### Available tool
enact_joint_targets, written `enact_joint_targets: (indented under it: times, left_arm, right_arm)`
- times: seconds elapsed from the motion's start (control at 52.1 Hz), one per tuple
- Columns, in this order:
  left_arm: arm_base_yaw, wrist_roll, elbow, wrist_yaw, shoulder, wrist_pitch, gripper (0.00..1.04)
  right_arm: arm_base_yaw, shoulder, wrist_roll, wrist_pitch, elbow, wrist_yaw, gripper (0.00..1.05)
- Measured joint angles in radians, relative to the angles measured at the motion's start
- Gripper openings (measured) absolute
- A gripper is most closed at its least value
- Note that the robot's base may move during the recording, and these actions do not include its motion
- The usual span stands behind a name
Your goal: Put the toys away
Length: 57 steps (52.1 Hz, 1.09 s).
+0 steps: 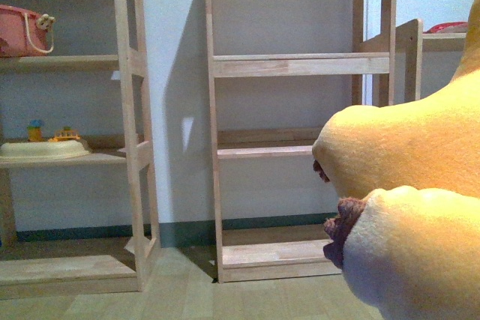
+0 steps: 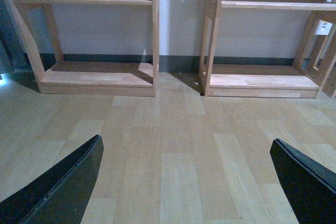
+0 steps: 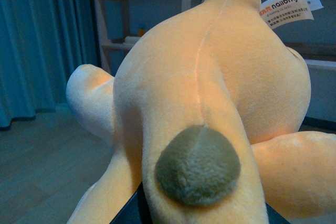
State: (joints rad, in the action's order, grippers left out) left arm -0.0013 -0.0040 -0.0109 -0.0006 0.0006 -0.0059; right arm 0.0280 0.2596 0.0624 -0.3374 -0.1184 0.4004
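An orange-yellow plush animal [image 1: 409, 185] fills the right side of the front view, held up off the floor, with brown paw stitching facing the shelves. In the right wrist view the plush animal [image 3: 210, 87] takes up most of the picture, with a grey-brown round tail and a beige tag [image 3: 286, 4]. My right gripper [image 3: 202, 216] is shut on it, its fingers almost wholly hidden under the plush. My left gripper [image 2: 186, 182] is open above bare wood floor, with nothing between its black fingers [image 2: 68, 187].
Two wooden shelf units stand against the wall: one at the left [image 1: 131, 148], one in the middle [image 1: 300, 65]. The left unit holds a pink basket [image 1: 22, 31] and a cream tub [image 1: 45, 149] with small toys. A blue curtain [image 3: 42, 45] hangs beside them.
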Motion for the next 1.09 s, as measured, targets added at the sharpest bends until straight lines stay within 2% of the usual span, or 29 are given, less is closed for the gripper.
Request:
enact_joint_targets:
  times: [1.094]
  left_arm:
    - [0.000, 0.000, 0.000, 0.000, 0.000, 0.000, 0.99]
  right_arm:
    - [0.000, 0.000, 0.000, 0.000, 0.000, -0.005, 0.17]
